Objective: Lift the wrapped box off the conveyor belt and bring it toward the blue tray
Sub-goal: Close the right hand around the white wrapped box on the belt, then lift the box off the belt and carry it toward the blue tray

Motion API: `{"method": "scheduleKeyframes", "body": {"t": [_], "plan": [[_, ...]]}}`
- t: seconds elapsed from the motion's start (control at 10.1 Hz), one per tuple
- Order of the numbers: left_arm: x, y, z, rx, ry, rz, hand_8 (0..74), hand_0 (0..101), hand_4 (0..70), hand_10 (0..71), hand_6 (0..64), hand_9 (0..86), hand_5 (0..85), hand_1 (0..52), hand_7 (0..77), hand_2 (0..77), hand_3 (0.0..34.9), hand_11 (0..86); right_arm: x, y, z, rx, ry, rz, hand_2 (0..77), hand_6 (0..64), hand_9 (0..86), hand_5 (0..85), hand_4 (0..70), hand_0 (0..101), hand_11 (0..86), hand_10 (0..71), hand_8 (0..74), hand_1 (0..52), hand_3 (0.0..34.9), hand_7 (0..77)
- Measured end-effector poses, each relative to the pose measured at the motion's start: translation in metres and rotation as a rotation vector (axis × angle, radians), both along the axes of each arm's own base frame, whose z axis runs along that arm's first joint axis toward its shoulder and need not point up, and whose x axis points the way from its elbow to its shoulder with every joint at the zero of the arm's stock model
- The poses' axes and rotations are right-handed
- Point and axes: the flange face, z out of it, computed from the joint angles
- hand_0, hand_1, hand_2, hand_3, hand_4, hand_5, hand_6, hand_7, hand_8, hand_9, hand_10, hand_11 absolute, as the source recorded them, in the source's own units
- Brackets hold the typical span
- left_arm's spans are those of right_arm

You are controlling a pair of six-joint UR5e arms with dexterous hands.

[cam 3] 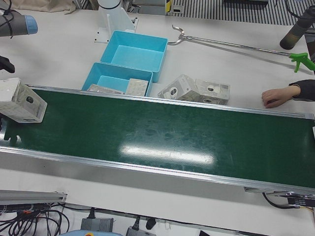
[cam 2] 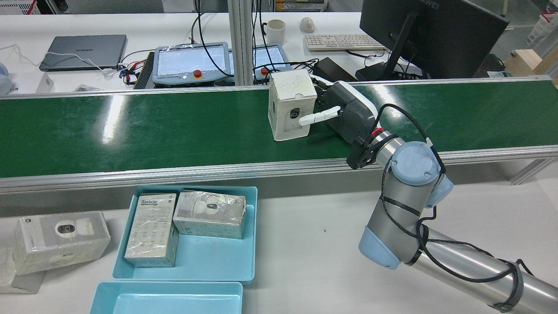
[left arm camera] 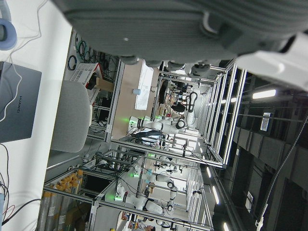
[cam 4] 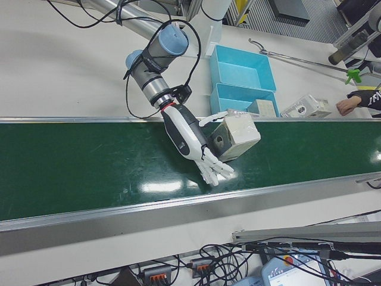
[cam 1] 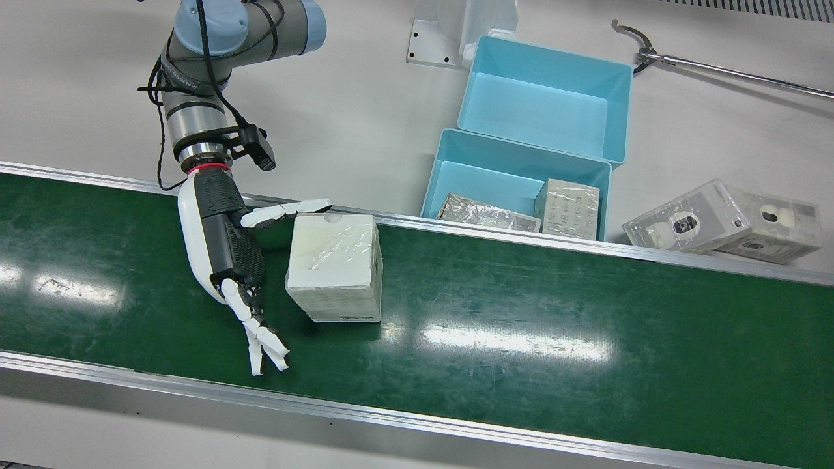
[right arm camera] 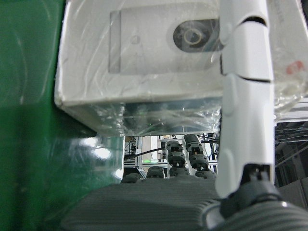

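While standing on the green conveyor belt (cam 1: 521,312), the wrapped box (cam 1: 335,266) sits beside the right hand (cam 1: 225,244), whose spread fingers (cam 1: 287,210) bracket it, 1 lying across its camera-printed face. Beyond the belt's far rail, the blue tray (cam 1: 449,170) holds 2 boxes.

This is a robotics lab set up like a small packing line. A long green conveyor belt (cam 2: 174,126) with aluminium rails crosses a white table (cam 1: 365,111), and a grey and blue robot arm (cam 2: 405,205) is mounted beside it. Behind the belt sit two teach pendants with red stop buttons (cam 2: 187,63), a laptop (cam 2: 83,51), a keyboard (cam 2: 338,42), a mug (cam 2: 276,31) and a large monitor (cam 2: 431,37). The left hand view looks out past aluminium-frame cells (left arm camera: 192,159) where more white robots (left arm camera: 159,126) stand in rows.
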Motion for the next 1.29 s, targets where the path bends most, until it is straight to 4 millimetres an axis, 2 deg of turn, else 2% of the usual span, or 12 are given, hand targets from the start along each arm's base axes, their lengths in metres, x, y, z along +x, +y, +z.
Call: {"method": "scheduleKeyframes", "body": {"t": [0.3, 0.4, 0.5, 0.6, 0.69, 0.79, 0.89, 0.99, 1.09, 1.19, 1.29], "plan": [[0.0, 0.0, 0.0, 0.0, 0.0, 0.0, 0.5, 0, 0.0, 0.5, 0.5, 0.0, 1.1, 0.0, 0.5, 1.1, 0.0, 0.5, -0.002, -0.001, 0.001, -0.002, 0.004, -0.001, 8.2, 2.2, 1.1, 14.2, 8.2, 49, 0.5, 0.0, 0.0, 15.3, 0.0, 3.3], [0.0, 0.0, 0.0, 0.0, 0.0, 0.0, 0.5, 0, 0.0, 0.5, 0.5, 0.0, 1.1, 0.0, 0.5, 1.1, 0.0, 0.5, -0.003, -0.001, 0.001, -0.003, 0.005, -0.002, 18.5, 7.1, 1.6, 25.6, 10.9, 50, 0.5, 0.0, 2.7, 24.5, 0.0, 10.4], [0.0, 0.0, 0.0, 0.0, 0.0, 0.0, 0.5, 0, 0.0, 0.5, 0.5, 0.0, 1.1, 0.0, 0.5, 1.1, 0.0, 0.5, -0.003, -0.002, 0.0, -0.004, 0.004, -0.002, 21.8, 20.2, 16.9, 36.0, 13.6, 57, 0.5, 4.9, 21.3, 24.0, 0.0, 26.2], [0.0, 0.0, 0.0, 0.0, 0.0, 0.0, 0.5, 0, 0.0, 0.5, 0.5, 0.0, 1.1, 0.0, 0.5, 1.1, 0.0, 0.5, -0.003, -0.002, -0.005, -0.005, 0.003, -0.002, 24.5, 20.2, 16.9, 44.2, 20.7, 59, 10.9, 21.3, 21.3, 22.4, 0.0, 26.2], [0.0, 0.0, 0.0, 0.0, 0.0, 0.0, 0.5, 0, 0.0, 0.0, 0.5, 0.0, 1.1, 0.0, 0.5, 1.1, 0.0, 0.5, 0.0, -0.004, -0.018, -0.003, 0.005, -0.01, 26.2, 27.3, 33.3, 46.9, 24.0, 59, 19.1, 26.2, 38.2, 19.1, 0.3, 31.1], [0.0, 0.0, 0.0, 0.0, 0.0, 0.0, 0.5, 0, 0.0, 0.5, 0.0, 0.0, 1.1, 0.0, 0.5, 0.5, 0.0, 0.5, 0.004, -0.006, -0.044, 0.005, 0.009, -0.029, 26.2, 27.3, 33.3, 46.9, 24.0, 59, 19.1, 26.2, 38.2, 19.1, 0.3, 31.1], [0.0, 0.0, 0.0, 0.0, 0.0, 0.0, 0.5, 0, 0.0, 0.5, 0.0, 0.0, 1.1, 0.0, 0.5, 0.5, 0.0, 0.5, 0.006, -0.007, -0.079, 0.019, 0.011, -0.063, 26.7, 33.8, 34.9, 48.5, 26.2, 59, 25.6, 30.0, 41.5, 16.4, 0.3, 34.4], [0.0, 0.0, 0.0, 0.0, 0.0, 0.0, 0.5, 0, 0.0, 0.5, 0.5, 0.0, 1.1, 0.0, 0.5, 0.5, 0.0, 0.5, 0.006, -0.007, -0.114, 0.032, 0.005, -0.106, 27.3, 35.5, 35.5, 49.6, 27.8, 60, 32.2, 32.7, 44.2, 14.2, 0.2, 35.5], [0.0, 0.0, 0.0, 0.0, 0.0, 0.0, 0.5, 0, 0.0, 0.5, 0.5, 0.0, 1.1, 0.0, 0.5, 1.1, 0.0, 0.5, 0.002, -0.004, -0.147, 0.042, -0.009, -0.155, 27.3, 39.3, 36.0, 50.2, 29.5, 61, 37.1, 35.5, 48.0, 14.2, 0.3, 36.5], [0.0, 0.0, 0.0, 0.0, 0.0, 0.0, 0.5, 0, 0.0, 0.5, 0.0, 0.5, 1.1, 0.0, 0.5, 0.5, 0.0, 0.5, -0.006, 0.002, -0.171, 0.05, -0.026, -0.204, 27.3, 39.3, 36.0, 50.2, 29.5, 61, 37.1, 35.5, 48.0, 14.2, 0.3, 36.5], [0.0, 0.0, 0.0, 0.0, 0.0, 0.0, 0.5, 0, 0.0, 0.5, 0.0, 0.5, 1.1, 0.0, 0.5, 0.5, 0.0, 0.5, -0.019, 0.01, -0.187, 0.053, -0.046, -0.25, 27.3, 40.4, 36.0, 51.3, 32.2, 61, 37.1, 36.0, 49.1, 14.2, 0.4, 36.5]]}}
